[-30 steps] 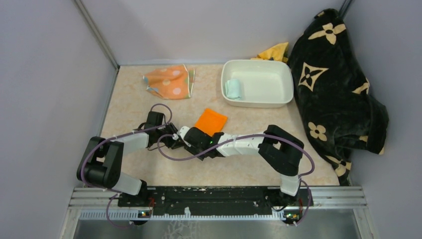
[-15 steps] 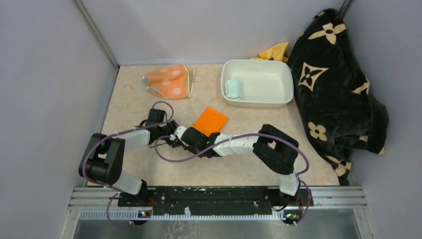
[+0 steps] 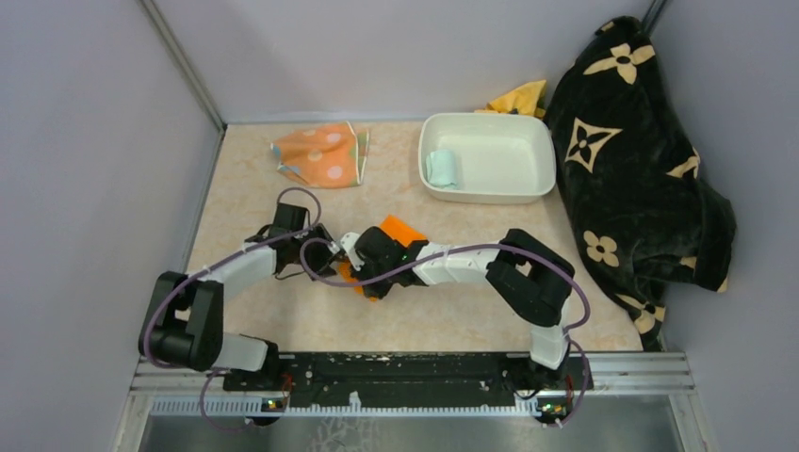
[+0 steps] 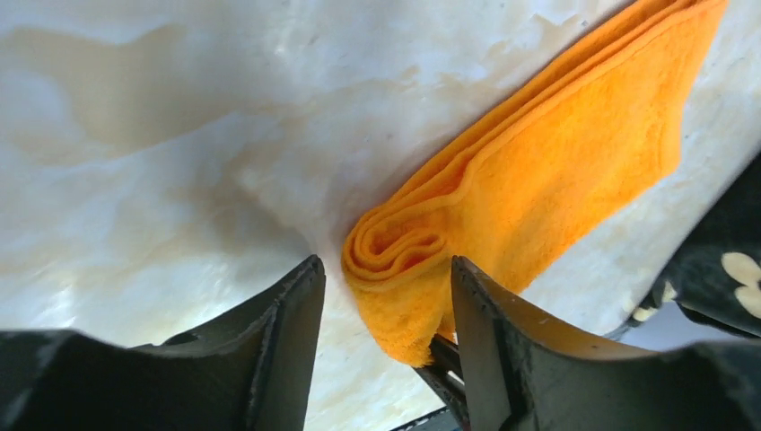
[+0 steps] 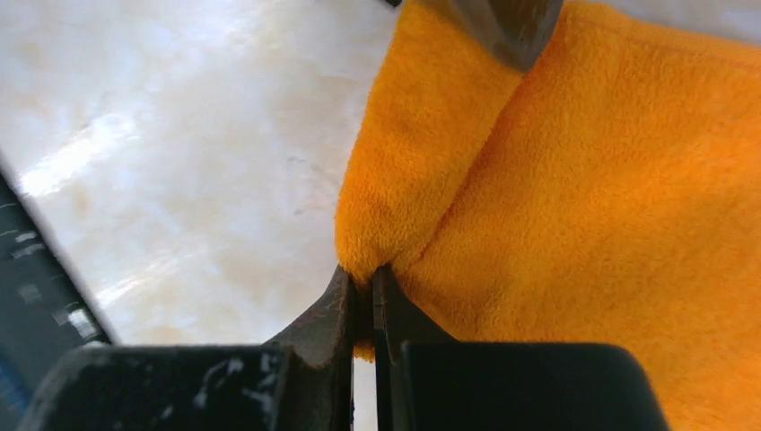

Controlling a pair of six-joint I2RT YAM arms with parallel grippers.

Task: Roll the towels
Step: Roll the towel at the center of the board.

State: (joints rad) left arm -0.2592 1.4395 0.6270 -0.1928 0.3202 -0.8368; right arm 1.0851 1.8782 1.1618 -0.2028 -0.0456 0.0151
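Observation:
The plain orange towel [image 3: 402, 229] lies mid-table, its near end curled into a loose roll [image 4: 404, 247]. My left gripper [image 3: 330, 254] is open; its jaws straddle the rolled end [image 4: 386, 278] without squeezing it. My right gripper [image 3: 358, 271] is shut on the towel's edge [image 5: 368, 280], pinching a fold of orange cloth [image 5: 574, 224]. The orange towel with pale polka dots [image 3: 322, 155] lies crumpled at the back left. The mint green towel [image 3: 440, 168] sits rolled inside the white tub [image 3: 490, 196].
A big black blanket with tan flowers [image 3: 631, 179] is heaped along the right side. A yellow cloth [image 3: 521, 97] pokes out behind the tub. Grey walls close in the left, back and right. Purple cables loop over both arms.
The orange towel lay flat; now its near end is pulled toward the left and curled up. Both grippers have shifted slightly, the right one holding the cloth edge.

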